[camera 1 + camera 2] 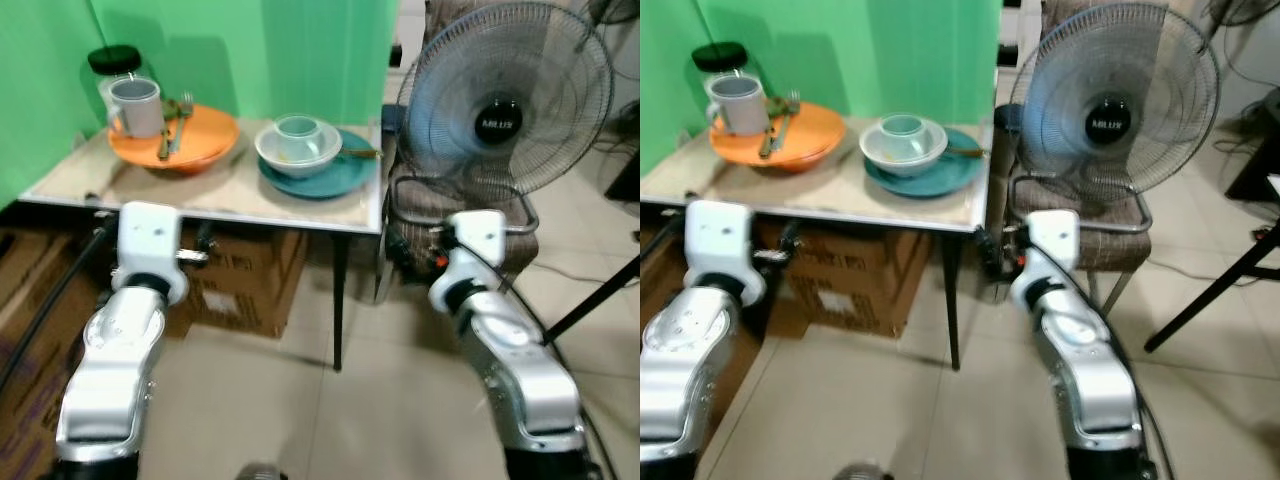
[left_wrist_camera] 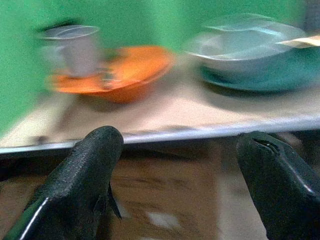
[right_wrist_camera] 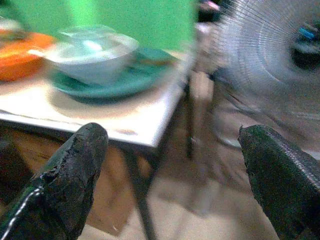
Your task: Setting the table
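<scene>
Approaching the counter [image 1: 215,195] is the step in hand, judging by both arms held low before its front edge and nothing gripped yet. All places below are given from the counter.

Left to right: a dark-lidded jar [image 1: 113,62] at the far-left corner, against the green wall. Just in front of it an orange plate [image 1: 205,135] carries a grey mug [image 1: 136,106] and cutlery [image 1: 176,124], which looks like a fork plus one more piece, blurred. Right of centre, a teal plate [image 1: 345,175] holds a white bowl [image 1: 297,150] with a smaller pale bowl [image 1: 297,128] nested inside; a wooden utensil [image 1: 360,153] lies on the teal rim. Off the right end stands a fan [image 1: 505,95] on a chair [image 1: 420,220]. Cardboard boxes [image 1: 245,275] sit underneath.

Left end effector [image 2: 175,170] is spread wide, empty, below the front edge, aimed between the plates. Right end effector [image 3: 175,170] is likewise wide apart and empty, near the right corner, facing the teal stack.

To do this well: stop walking first, since the wrist views are blurred. Raise both arms above the edge before reaching. Take the mug off the orange plate first, so it won't tip. Keep the right arm away from the fan.
</scene>
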{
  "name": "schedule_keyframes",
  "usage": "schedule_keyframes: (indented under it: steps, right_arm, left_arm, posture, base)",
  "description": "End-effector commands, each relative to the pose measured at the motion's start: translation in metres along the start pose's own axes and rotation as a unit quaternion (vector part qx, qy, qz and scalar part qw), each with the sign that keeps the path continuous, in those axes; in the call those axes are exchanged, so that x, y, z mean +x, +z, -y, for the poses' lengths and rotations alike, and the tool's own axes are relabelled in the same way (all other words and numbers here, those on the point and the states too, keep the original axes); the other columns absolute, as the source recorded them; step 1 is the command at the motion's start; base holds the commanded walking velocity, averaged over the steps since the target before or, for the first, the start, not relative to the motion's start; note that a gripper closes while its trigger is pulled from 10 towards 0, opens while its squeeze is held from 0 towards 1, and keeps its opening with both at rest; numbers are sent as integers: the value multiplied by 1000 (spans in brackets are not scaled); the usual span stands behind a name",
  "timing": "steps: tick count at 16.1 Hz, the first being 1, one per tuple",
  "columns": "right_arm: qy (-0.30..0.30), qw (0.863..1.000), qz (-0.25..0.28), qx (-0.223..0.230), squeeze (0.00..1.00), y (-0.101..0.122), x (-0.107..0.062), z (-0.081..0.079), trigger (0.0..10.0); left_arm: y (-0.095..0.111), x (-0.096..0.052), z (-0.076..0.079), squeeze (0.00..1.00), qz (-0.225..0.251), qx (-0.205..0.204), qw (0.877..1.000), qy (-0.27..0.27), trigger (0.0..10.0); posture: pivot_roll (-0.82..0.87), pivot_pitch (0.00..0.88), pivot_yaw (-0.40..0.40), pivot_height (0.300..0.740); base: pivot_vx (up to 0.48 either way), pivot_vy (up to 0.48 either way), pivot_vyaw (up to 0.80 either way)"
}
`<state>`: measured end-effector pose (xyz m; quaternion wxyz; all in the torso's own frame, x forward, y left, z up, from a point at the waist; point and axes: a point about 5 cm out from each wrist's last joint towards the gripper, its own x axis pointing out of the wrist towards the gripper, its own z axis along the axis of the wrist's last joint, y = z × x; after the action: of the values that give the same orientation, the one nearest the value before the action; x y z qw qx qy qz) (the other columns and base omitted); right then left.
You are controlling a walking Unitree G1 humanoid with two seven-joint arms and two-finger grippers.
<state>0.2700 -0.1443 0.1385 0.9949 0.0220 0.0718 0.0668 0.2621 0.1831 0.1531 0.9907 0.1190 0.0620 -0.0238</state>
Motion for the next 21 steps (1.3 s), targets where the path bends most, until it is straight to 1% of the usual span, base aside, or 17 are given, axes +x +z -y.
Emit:
schedule_keyframes:
  steps: [1, 2, 3, 4, 7, 8, 9, 11, 13, 15, 17, 18, 19, 20, 21]
  right_arm:
    - [-28, 1000, 2, 10, 0, 1, -6, 8, 10000]
    - [-41, 999, 5, 12, 0, 0, -9, 12, 10000]
    - [-45, 999, 8, -5, 0, -1, -14, 15, 10000]
    - [-44, 998, 11, -32, 0, -2, -19, 17, 10000]
    - [-40, 998, 16, -42, 0, 0, -19, 16, 10000]
    - [-47, 998, 20, -25, 0, 2, -18, 17, 10000]
    - [-51, 998, 26, -12, 0, 5, -16, 17, 10000]
    - [-43, 999, 26, -16, 0, 7, -12, 14, 10000]
    - [-42, 999, 33, 3, 0, 12, -5, 13, 10000]
    - [-40, 999, 36, 3, 0, 14, -1, 13, 10000]
    - [-29, 999, 34, 4, 0, 15, 2, 9, 10000]
    - [-14, 999, 37, 5, 0, 16, 3, 5, 10000]
    - [-11, 999, 36, -2, 0, 17, 4, 4, 10000]
    - [8, 999, 30, -2, 0, 17, 6, 0, 10000]
    - [21, 999, 34, -18, 0, 18, 8, -3, 10000]
  left_arm:
    - [5, -3, 11, 0, 21, 7, 999, -49, 10000]
    - [6, -4, 15, 0, 27, -1, 997, -67, 10000]
    - [5, -4, 17, 0, 26, -4, 997, -70, 10000]
    - [2, -4, 17, 0, 22, -11, 998, -64, 10000]
    - [1, -2, 15, 0, 23, -20, 998, -53, 10000]
    - [2, -1, 15, 0, 26, -18, 998, -54, 10000]
    - [4, -1, 16, 0, 30, -17, 998, -58, 10000]
    - [6, -1, 17, 0, 35, -15, 997, -60, 10000]
    - [7, 0, 16, 0, 37, -13, 998, -56, 10000]
    - [7, -1, 16, 0, 37, -9, 998, -55, 10000]
    - [8, -1, 16, 0, 37, -6, 998, -55, 10000]
    - [9, -1, 16, 0, 38, -7, 998, -55, 10000]
    - [9, -1, 16, 0, 38, -7, 998, -54, 10000]
    - [9, -2, 16, 0, 39, -7, 998, -52, 10000]
    - [9, -2, 15, 0, 39, -6, 998, -49, 10000]
  posture:
    - [140, 0, 52, 740]
    - [132, 0, 60, 740]
    - [122, 0, 69, 740]
    - [112, 0, 73, 740]
    - [106, 0, 74, 740]
    - [103, 0, 73, 740]
    - [107, 0, 69, 740]
    - [111, 0, 65, 740]
    - [115, 0, 61, 740]
    - [120, 0, 60, 740]
    - [125, 0, 55, 740]
    - [130, 0, 50, 740]
    - [133, 0, 47, 740]
    - [138, 0, 42, 740]
    - [143, 0, 40, 740]
  base:
    - [0, 0, 0]
    - [0, 0, 0]
    - [0, 0, 0]
    - [0, 0, 0]
    - [0, 0, 0]
    - [251, 0, 0]
    - [311, 0, 800]
    - [326, 0, 800]
    - [337, 0, 0]
    - [351, 0, 0]
    - [345, 0, 0]
    - [349, 0, 0]
    - [345, 0, 0]
    - [349, 0, 0]
    - [345, 0, 800]
